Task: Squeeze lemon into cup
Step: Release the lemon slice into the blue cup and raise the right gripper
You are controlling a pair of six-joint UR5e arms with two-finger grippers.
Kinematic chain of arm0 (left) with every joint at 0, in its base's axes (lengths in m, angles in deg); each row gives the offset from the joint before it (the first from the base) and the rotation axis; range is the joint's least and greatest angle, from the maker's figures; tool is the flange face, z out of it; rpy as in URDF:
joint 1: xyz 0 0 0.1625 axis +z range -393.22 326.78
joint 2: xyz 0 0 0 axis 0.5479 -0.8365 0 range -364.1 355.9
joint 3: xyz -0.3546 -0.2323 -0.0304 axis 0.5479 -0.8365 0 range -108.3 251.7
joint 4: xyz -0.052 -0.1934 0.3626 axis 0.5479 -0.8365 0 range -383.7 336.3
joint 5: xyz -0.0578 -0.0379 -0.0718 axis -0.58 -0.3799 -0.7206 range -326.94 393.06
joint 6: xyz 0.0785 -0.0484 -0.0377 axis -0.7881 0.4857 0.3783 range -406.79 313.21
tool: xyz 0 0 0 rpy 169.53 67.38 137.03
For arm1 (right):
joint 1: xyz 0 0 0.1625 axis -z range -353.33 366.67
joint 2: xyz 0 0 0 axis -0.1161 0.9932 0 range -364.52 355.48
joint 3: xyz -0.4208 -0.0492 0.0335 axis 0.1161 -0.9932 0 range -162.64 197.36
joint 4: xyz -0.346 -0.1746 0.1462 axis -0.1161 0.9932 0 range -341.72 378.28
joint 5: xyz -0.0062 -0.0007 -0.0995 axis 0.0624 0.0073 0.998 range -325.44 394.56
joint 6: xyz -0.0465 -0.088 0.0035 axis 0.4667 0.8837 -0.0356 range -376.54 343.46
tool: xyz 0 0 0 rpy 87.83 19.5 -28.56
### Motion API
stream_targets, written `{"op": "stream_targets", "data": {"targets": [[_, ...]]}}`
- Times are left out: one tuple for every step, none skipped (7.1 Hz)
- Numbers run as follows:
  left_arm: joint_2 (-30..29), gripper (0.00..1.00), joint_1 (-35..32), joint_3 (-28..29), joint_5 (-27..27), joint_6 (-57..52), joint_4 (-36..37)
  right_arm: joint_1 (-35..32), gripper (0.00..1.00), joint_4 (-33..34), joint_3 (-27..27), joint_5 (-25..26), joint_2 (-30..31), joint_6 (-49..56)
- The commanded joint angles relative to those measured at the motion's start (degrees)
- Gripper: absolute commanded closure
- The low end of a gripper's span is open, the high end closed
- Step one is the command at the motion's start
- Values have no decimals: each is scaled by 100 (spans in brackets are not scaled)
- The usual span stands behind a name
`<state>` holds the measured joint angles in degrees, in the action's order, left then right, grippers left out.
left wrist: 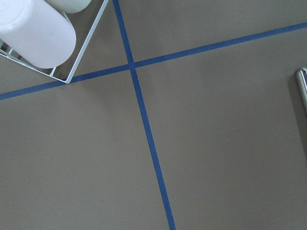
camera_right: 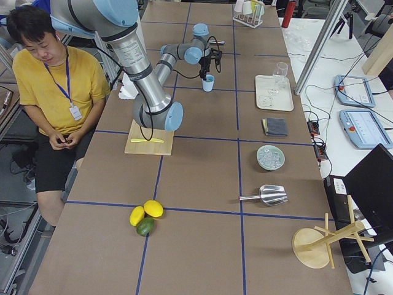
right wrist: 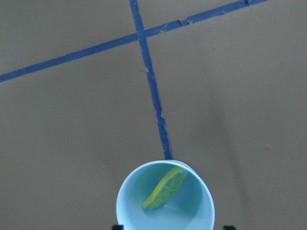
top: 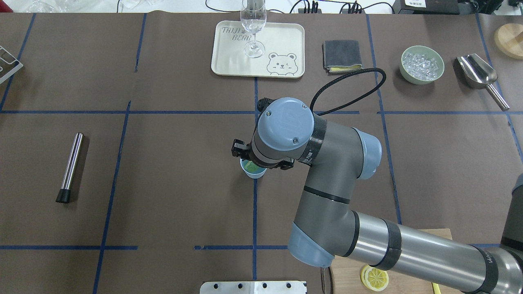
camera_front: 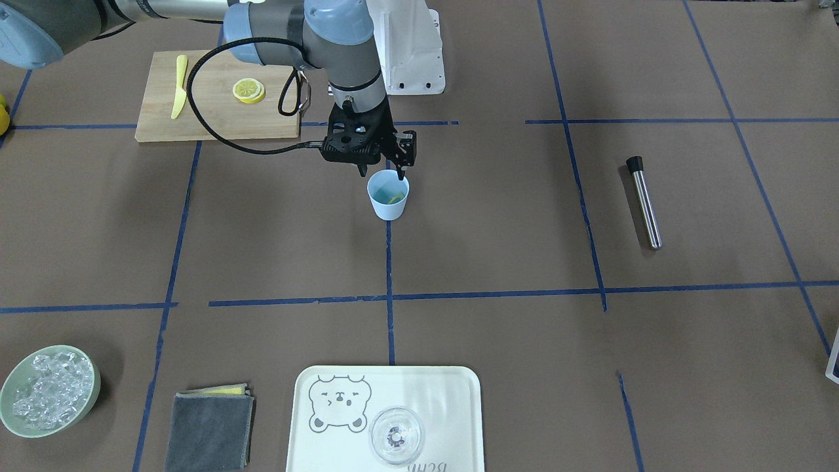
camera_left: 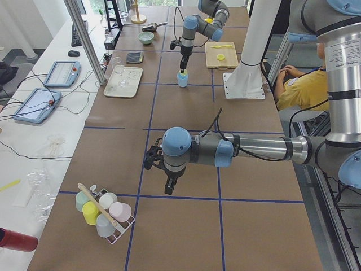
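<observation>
The light-blue cup point(camera_front: 388, 208) stands mid-table on a blue tape line. A lemon slice point(right wrist: 165, 188) leans inside it, also seen from the front point(camera_front: 395, 198). My right gripper point(camera_front: 381, 174) hangs open just above the cup's rim, a finger to each side of the cup's mouth and nothing between them. Only the tips of its fingers point(right wrist: 116, 226) show at the bottom edge of the right wrist view. Two more lemon slices point(camera_front: 248, 90) lie stacked on the cutting board point(camera_front: 216, 124). My left gripper point(camera_left: 169, 187) hovers over bare table far from the cup; I cannot tell its state.
A yellow knife point(camera_front: 178, 86) lies on the board. A steel muddler point(camera_front: 643, 201) lies on my left side. Along the far edge are a bowl of ice point(camera_front: 49, 390), a grey cloth point(camera_front: 210, 429) and a tray point(camera_front: 452, 393) holding a clear glass point(camera_front: 396, 436). A cup rack point(left wrist: 38, 28) sits near my left gripper.
</observation>
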<state>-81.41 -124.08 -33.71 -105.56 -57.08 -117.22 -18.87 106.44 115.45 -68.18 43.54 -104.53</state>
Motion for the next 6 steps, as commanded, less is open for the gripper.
{"op": "stream_targets", "data": {"targets": [[14, 0, -11, 37, -15, 19, -17, -38, 14, 25, 69, -175, 1, 36], [-134, 0, 32, 64, -15, 71, -87, -248, 0, 34, 418, -550, 332, 53], [-214, 0, 102, 108, -7, 602, -384, -433, 0, 60, 1143, -632, 979, 323], [-302, 0, 869, 108, 2, 1591, -978, -765, 0, 78, 1612, -920, 1577, 1161], [-303, 0, 1520, 143, 37, 2192, -1820, -1308, 0, 61, 1843, -1437, 2114, 1866], [-312, 0, 1710, 422, 29, 2372, -2472, -1809, 0, -9, 1932, -1807, 2642, 2639]]}}
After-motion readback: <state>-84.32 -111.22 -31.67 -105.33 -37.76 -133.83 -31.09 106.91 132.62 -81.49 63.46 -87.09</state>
